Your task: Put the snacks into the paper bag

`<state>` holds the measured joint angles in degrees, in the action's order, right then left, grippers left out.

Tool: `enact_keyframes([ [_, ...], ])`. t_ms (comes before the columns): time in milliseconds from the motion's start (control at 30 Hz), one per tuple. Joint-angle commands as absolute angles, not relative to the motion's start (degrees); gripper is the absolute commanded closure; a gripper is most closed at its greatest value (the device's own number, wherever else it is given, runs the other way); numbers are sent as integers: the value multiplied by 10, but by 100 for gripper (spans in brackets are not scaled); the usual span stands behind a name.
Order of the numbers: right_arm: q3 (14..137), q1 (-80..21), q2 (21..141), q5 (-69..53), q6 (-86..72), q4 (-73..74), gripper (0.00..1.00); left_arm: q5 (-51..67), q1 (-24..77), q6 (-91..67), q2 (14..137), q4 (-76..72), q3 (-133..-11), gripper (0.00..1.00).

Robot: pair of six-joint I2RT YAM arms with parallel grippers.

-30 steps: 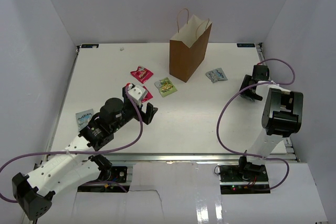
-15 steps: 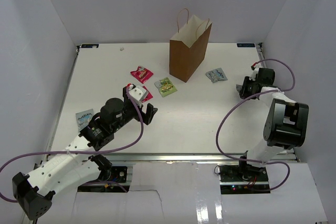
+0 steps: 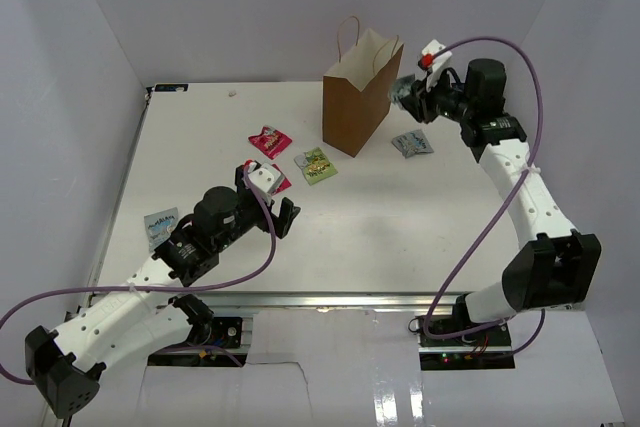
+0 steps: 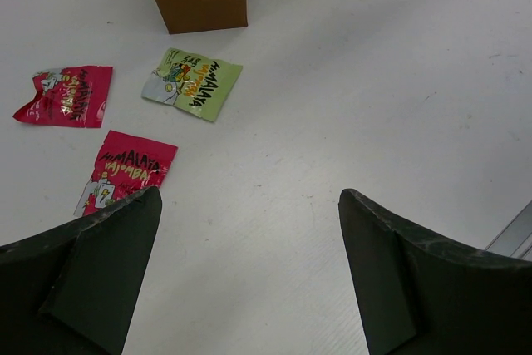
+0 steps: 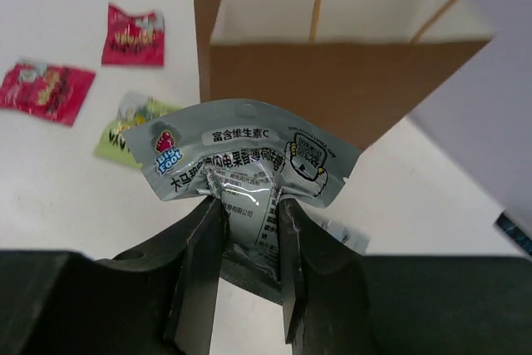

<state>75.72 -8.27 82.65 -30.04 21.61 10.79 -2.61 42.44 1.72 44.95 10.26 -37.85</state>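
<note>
Right pincer [image 5: 248, 205] clenches a silver packet [image 5: 249, 151], raised just beside the top of the paper bag [image 3: 355, 112]. Left pincer [image 4: 249, 199] gapes, released, well above the tabletop [image 3: 400, 217]. The bag stands upright at the far middle. Around its foot lie a green packet [image 3: 316, 164], a far red packet [image 3: 268, 140], a near red packet [image 4: 125, 174] and a second silver packet [image 3: 412, 143].

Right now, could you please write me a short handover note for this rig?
Right gripper: shut on a silver packet, held beside the paper bag's open top, not yet dropped.
Left gripper: open, empty, above the table near a red packet.
On the table: another red packet, a green packet, a silver one right of the bag, a pale blue one far left.
Left: drop this one, bag the other five. Bag's contents unseen.
</note>
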Motion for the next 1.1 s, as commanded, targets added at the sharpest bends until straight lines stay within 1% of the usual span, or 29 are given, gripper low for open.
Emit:
enact_keyframes([
  [0,861,-95,843,-289,188,71,90,-34,420,25,448,96,-374,2],
  [67,902,-123,873,-276,160,48,90,-36,420,25,449,95,-373,2],
  [100,954,-134,888,-269,156,48,90,-37,421,26,449,95,-372,2],
  [167,1013,-171,938,-246,149,55,90,-40,420,29,452,93,-371,2],
  [233,1097,-194,973,-193,144,58,90,-43,419,31,456,93,-370,2],
  [333,1176,-229,1046,-89,143,40,89,-47,416,33,461,93,-369,2],
  [367,1191,-240,1060,-29,142,33,89,-46,414,34,462,91,-370,2],
  [467,1221,-246,1103,66,152,7,87,-41,405,34,468,91,-370,2],
  [567,1216,-245,1129,112,169,-34,84,-33,397,33,474,90,-372,2],
  [667,1202,-244,1143,105,185,-48,76,-26,394,33,481,91,-373,2],
  [700,1198,-244,1144,99,185,-50,71,-27,394,32,481,90,-372,2],
  [800,1184,-246,1148,92,190,-52,65,-27,393,32,479,90,-372,2],
  [833,1180,-245,1146,93,191,-53,60,-26,393,32,478,90,-371,2],
  [867,1174,-245,1144,96,192,-54,59,-27,393,32,478,90,-371,2],
  [900,1164,-245,1138,96,194,-58,54,-26,393,31,477,90,-371,2],
  [967,1152,-245,1131,96,194,-61,51,-25,393,31,476,90,-371,2],
  [1000,1148,-246,1127,95,194,-62,46,-23,393,31,477,90,-371,2],
  [1067,1136,-245,1114,91,194,-63,44,-24,393,30,477,90,-371,2],
])
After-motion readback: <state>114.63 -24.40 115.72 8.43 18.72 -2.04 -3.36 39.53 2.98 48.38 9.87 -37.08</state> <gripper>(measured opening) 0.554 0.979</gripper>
